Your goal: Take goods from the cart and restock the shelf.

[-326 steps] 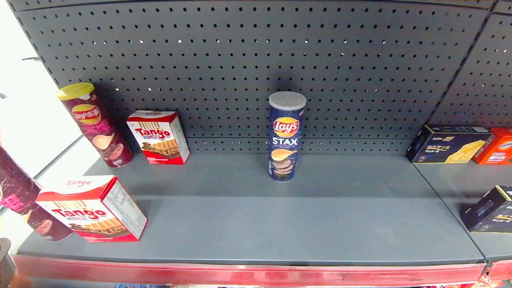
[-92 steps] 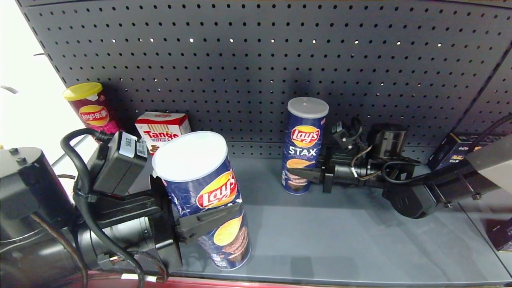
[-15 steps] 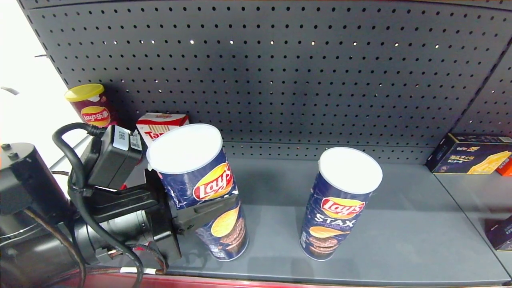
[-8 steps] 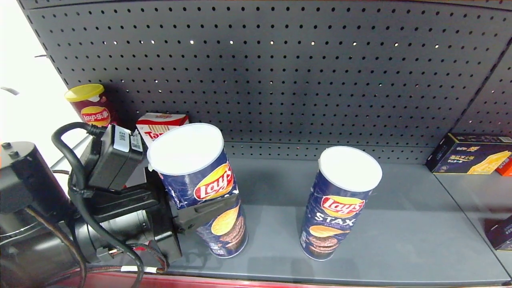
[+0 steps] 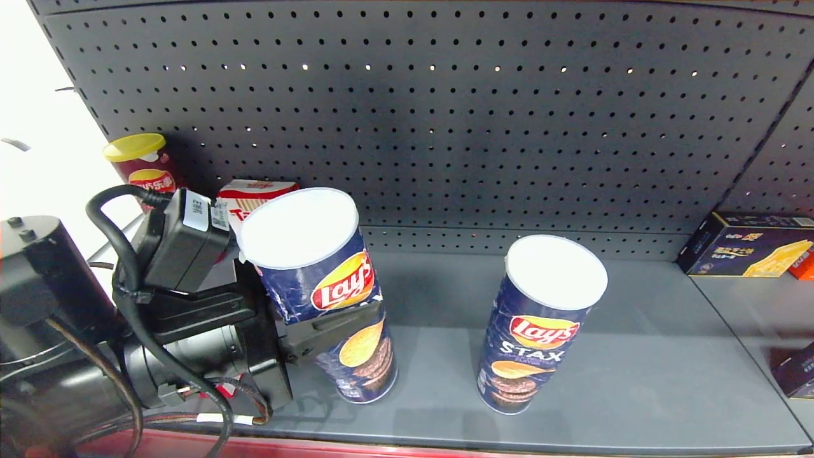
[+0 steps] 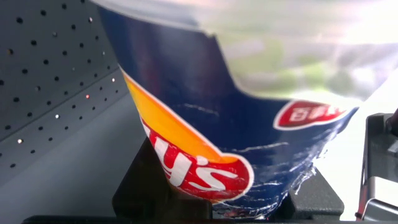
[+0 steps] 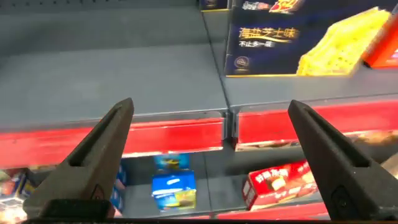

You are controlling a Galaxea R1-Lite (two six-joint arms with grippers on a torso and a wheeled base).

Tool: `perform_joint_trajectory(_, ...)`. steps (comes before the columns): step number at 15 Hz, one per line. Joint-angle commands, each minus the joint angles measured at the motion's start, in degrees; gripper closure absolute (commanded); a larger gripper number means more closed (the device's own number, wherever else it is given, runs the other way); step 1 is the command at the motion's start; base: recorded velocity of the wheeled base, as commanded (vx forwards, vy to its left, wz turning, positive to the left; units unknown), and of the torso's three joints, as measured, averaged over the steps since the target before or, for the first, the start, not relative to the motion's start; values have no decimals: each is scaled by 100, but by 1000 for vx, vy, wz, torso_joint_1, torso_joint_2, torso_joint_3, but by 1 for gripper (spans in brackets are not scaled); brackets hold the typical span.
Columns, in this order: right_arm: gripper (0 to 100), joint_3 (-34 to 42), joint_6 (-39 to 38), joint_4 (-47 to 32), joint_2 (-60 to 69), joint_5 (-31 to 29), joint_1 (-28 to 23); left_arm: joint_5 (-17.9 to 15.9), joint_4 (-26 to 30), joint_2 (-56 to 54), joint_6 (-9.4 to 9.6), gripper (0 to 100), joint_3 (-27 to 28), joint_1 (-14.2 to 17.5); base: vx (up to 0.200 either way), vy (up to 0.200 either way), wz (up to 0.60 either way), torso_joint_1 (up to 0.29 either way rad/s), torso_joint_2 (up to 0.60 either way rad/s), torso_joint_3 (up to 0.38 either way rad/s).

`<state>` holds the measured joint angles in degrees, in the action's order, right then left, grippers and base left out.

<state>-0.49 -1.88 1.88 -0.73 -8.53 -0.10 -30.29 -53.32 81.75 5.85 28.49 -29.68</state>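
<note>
At lower left of head frame, L gripper (image 5: 331, 326) fingers clamp blue chip can (image 5: 318, 280), tilted, base at shelf (image 5: 668, 381) front edge. Risk: released tilted, it topples off or hits 2nd can (image 5: 540, 331). R gripper (image 7: 210, 107) wide apart, empty.

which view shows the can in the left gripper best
Head view: the held can shows whole, lid to base. The left wrist view catches part of its label; the right wrist view faces a dark box.
</note>
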Motion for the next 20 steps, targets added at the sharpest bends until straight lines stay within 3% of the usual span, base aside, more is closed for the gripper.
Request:
perform_joint_trajectory(1,0,22,-58,14,29,115,10,-12,-3,43,4,100,8,-2,0,0,0,0,0,0)
perform_joint_trajectory(4,0,49,346,-170,20,985,10,-161,6,43,-5,100,34,6,0,0,0,0,0,0)
perform_joint_trajectory(13,0,49,249,-170,38,932,10,-82,208,60,-40,100,368,6,0,0,0,0,0,0)
perform_joint_trajectory(17,0,49,249,-170,29,932,10,-135,577,236,-40,100,860,6,0,0,0,0,0,0)
perform_joint_trajectory(18,0,49,249,-170,38,932,10,-170,823,456,-84,100,1396,6,0,0,0,0,0,0)
perform_joint_trajectory(20,0,49,249,-170,38,932,10,-179,1307,570,-40,100,1730,253,0,0,0,0,0,0)
